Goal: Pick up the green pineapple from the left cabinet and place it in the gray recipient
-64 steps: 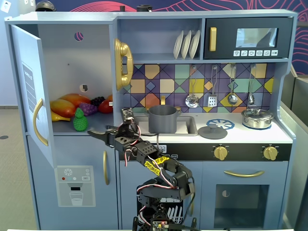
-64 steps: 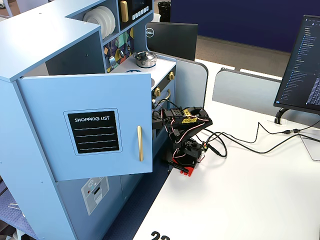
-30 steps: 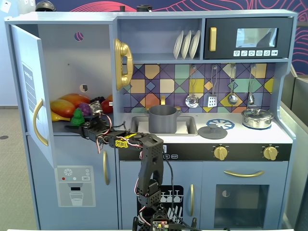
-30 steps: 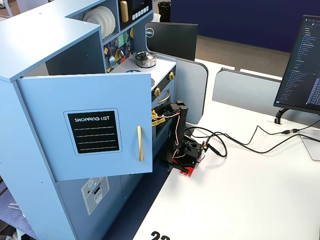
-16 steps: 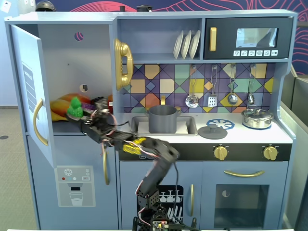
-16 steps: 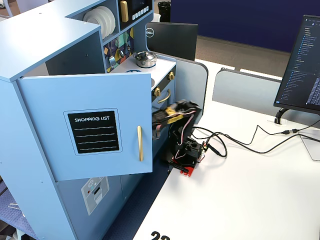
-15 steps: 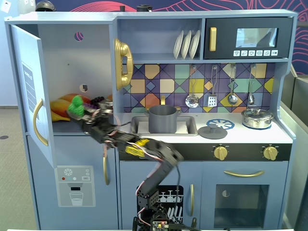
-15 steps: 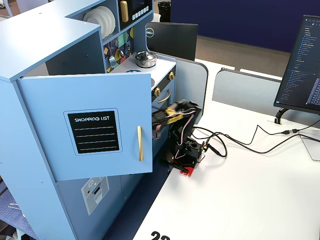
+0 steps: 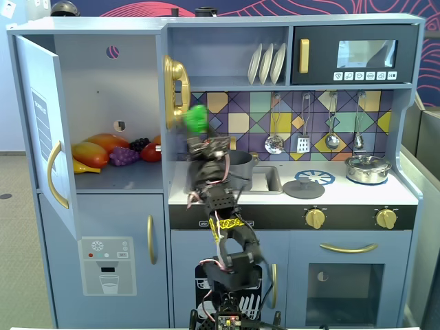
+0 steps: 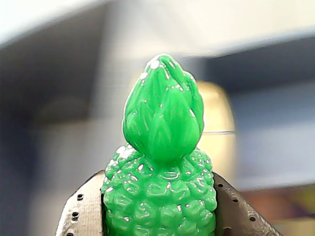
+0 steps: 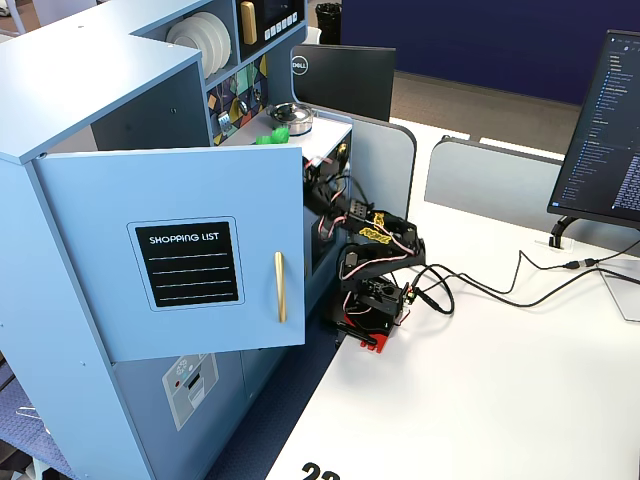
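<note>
The gripper point(image 9: 199, 139) clamps the green pineapple point(image 9: 196, 119) by its body, leafy top upward. It hangs right of the left cabinet point(image 9: 103, 69), left of the gray recipient point(image 9: 240, 165).

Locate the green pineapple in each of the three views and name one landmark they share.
Fixed view from the front: green pineapple left of centre, held above the counter beside the open cabinet.
Wrist view: pineapple fills the centre, clamped in the gripper.
Fixed view from the side: a green sliver above the open door's top edge.
Shared landmark: the gripper clamping it.
</note>
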`<state>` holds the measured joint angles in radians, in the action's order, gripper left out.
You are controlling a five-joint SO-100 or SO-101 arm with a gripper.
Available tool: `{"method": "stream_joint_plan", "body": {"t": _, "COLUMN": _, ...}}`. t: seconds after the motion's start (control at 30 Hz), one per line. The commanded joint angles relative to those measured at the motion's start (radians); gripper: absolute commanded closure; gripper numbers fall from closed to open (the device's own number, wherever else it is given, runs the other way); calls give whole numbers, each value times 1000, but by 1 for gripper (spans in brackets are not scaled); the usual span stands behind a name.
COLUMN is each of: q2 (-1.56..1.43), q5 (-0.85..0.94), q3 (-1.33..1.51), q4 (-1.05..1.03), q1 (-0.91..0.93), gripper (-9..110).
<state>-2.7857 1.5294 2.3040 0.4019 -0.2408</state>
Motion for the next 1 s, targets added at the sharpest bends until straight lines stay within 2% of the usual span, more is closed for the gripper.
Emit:
{"method": "stream_joint_plan", "body": {"t": 0.0, "q2": 17, "q5": -34, "q3": -164, "q4": -206, "q1": 190, "gripper": 102}}
{"method": "stream_joint_plan", "body": {"t": 0.2, "q2": 235, "q5": 40, "q3": -371, "q4": -520, "q1": 305, "gripper": 102}}
{"method": "stream_joint_plan", "body": {"t": 0.43, "q2": 517, "q5": 138, "q3": -503, "q4": -571, "q1": 333, "gripper": 101}}
{"method": "stream_joint_plan", "body": {"t": 0.5, "q2": 591, "q5": 150, "q3": -555, "q4": -584, "q1": 341, "gripper": 97}}
{"method": "stream_joint_plan", "body": {"t": 0.6, "q2": 653, "q5": 78, "q3": -609, "q4": -574, "q1": 337, "gripper": 78}}
{"method": "stream_joint_plan", "body": {"t": 0.7, "q2": 664, "q5": 49, "q3": -623, "q4": -566, "q1": 327, "gripper": 71}}
{"method": "stream_joint_plan", "body": {"t": 0.87, "q2": 558, "q5": 51, "q3": -615, "q4": -663, "q1": 328, "gripper": 78}}
{"method": "stream_joint_plan", "body": {"t": 0.97, "q2": 365, "q5": 46, "q3": -568, "q4": -867, "q1": 330, "gripper": 89}}
